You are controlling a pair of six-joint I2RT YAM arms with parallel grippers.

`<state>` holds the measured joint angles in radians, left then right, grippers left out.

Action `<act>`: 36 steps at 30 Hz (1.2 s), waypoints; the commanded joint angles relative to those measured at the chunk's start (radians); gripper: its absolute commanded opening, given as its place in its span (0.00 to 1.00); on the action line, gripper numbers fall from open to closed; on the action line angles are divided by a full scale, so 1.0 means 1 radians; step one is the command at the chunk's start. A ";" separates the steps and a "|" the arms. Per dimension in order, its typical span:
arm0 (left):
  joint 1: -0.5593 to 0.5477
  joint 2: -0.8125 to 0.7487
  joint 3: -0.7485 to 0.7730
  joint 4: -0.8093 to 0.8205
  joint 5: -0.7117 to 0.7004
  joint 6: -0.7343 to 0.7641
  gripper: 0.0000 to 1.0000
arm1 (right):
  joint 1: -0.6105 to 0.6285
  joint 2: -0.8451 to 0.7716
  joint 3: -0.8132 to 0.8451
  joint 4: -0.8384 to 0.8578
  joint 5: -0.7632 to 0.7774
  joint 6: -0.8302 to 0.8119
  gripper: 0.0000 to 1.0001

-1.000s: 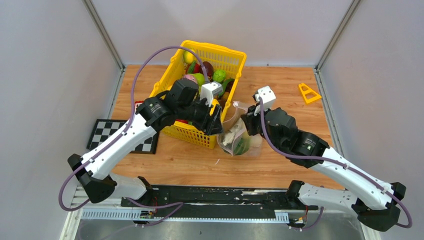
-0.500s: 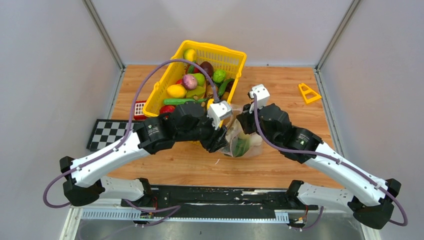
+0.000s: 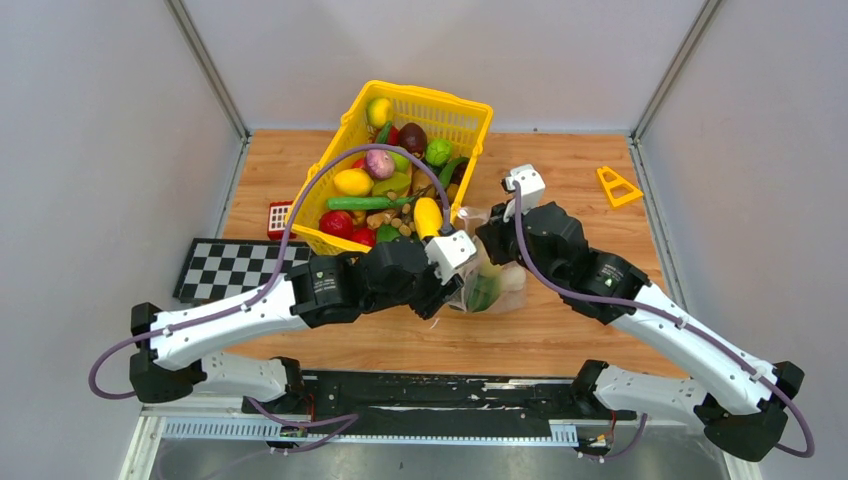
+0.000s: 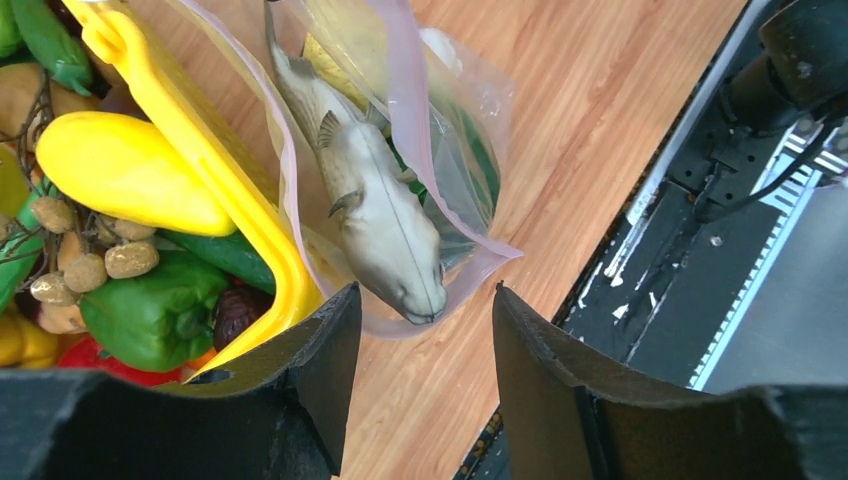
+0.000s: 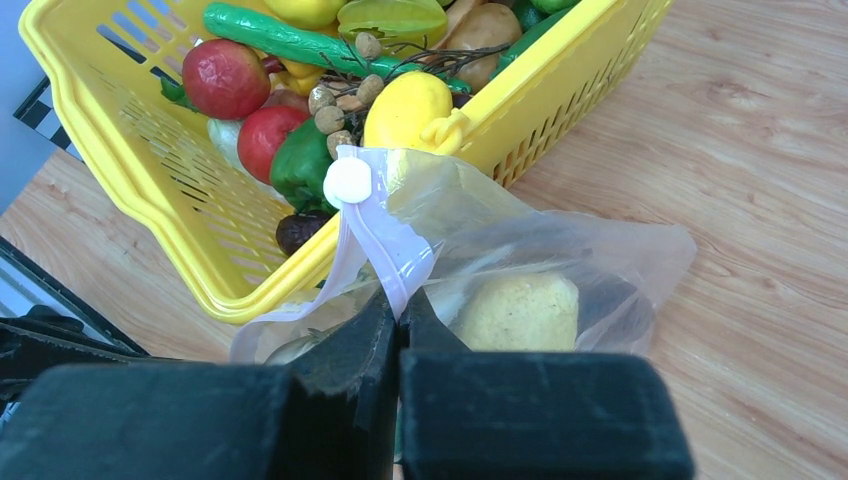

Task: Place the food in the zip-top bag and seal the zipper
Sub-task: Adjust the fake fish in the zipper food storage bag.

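Left gripper (image 3: 436,292) and right gripper (image 3: 492,244), top view: they flank the zip-top bag (image 3: 495,290), which stands on the wooden surface (image 3: 560,170) at 5 o'clock of the yellow basket (image 3: 470,112), the left at the bag's 9 o'clock and the right at its 12 o'clock. Left wrist view: jaws spread apart, holding nothing, over the bag, with a grey toy fish (image 4: 385,220) inside and the basket rim touching the bag at 9 o'clock. Right wrist view: jaws clamped on the pink zipper (image 5: 385,240) just below its white slider (image 5: 349,181), with yellow food (image 5: 520,310) inside the bag.
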<state>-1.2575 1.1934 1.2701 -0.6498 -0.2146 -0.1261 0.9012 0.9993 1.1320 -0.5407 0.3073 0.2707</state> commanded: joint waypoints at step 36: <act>-0.045 0.150 0.060 0.096 -0.196 0.048 0.11 | -0.019 -0.101 0.036 -0.022 0.003 0.043 0.00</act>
<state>-1.2957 1.3361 1.2865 -0.6315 -0.3840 -0.0837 0.8864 0.9363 1.1446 -0.6075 0.3088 0.2955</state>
